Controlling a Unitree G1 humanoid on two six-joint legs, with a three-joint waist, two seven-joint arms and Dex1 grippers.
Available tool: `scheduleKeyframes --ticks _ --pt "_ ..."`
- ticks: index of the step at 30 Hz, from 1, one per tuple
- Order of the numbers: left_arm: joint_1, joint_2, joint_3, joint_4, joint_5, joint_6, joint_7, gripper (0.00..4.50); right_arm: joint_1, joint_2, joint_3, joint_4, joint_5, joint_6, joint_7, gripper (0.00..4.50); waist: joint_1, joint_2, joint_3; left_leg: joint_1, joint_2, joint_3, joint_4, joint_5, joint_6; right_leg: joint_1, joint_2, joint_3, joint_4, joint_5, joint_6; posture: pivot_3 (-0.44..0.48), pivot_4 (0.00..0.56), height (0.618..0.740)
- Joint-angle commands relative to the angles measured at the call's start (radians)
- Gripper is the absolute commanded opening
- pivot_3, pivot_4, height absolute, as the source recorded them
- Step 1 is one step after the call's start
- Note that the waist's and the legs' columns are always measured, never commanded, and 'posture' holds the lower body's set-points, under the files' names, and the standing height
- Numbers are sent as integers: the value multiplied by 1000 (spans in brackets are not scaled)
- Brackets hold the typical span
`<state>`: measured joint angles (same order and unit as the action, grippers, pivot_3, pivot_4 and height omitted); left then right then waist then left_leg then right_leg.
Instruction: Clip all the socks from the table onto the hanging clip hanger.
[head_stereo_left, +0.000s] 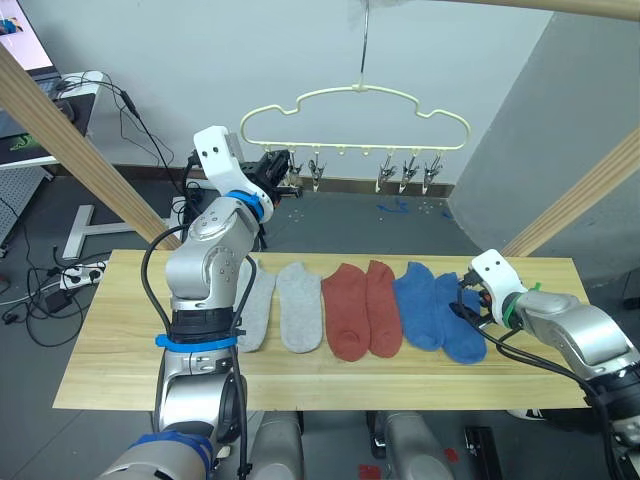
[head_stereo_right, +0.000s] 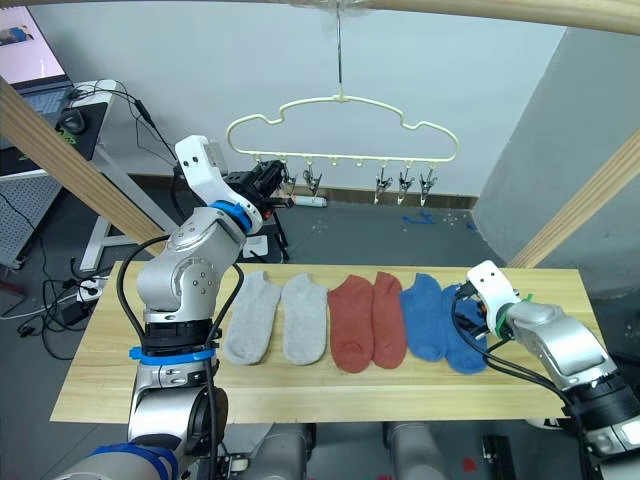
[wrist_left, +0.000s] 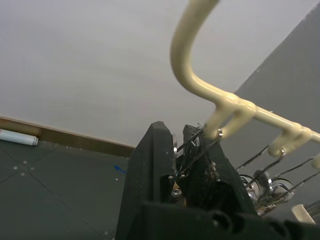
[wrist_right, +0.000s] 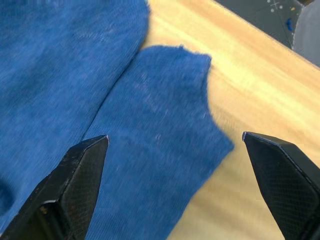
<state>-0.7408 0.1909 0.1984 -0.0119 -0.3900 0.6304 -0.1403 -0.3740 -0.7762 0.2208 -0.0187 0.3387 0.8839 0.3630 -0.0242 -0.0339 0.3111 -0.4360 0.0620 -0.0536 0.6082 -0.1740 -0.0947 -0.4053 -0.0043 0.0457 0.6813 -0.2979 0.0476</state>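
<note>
Six socks lie side by side on the table: two grey socks, two rust red socks and two blue socks. The cream clip hanger hangs above the table's far edge, with metal clips along its underside. My left gripper is raised to the hanger's left end. In the left wrist view its fingers are shut on the leftmost clip. My right gripper is open, low over the cuff of the rightmost blue sock.
Slanted wooden beams rise at the table's left and right. A desk with a screen and floor cables stand at the far left. The table's front strip is bare wood.
</note>
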Motion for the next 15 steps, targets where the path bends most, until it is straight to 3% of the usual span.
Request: scheduleKeyframes --ticks 1,15 --pt "-11 6 -8 -62 1 1 6 267 -15 9 14 52 -61 -46 53 4500 2 0 0 0 0 0 0 0 0 0 0 0 0 1 -2 45 321 740" --pt "-11 16 -5 -77 1 21 8 267 -72 103 -2 248 -176 -123 148 4500 8 0 1 0 0 0 0 0 0 0 0 0 1 3 -4 72 325 740"
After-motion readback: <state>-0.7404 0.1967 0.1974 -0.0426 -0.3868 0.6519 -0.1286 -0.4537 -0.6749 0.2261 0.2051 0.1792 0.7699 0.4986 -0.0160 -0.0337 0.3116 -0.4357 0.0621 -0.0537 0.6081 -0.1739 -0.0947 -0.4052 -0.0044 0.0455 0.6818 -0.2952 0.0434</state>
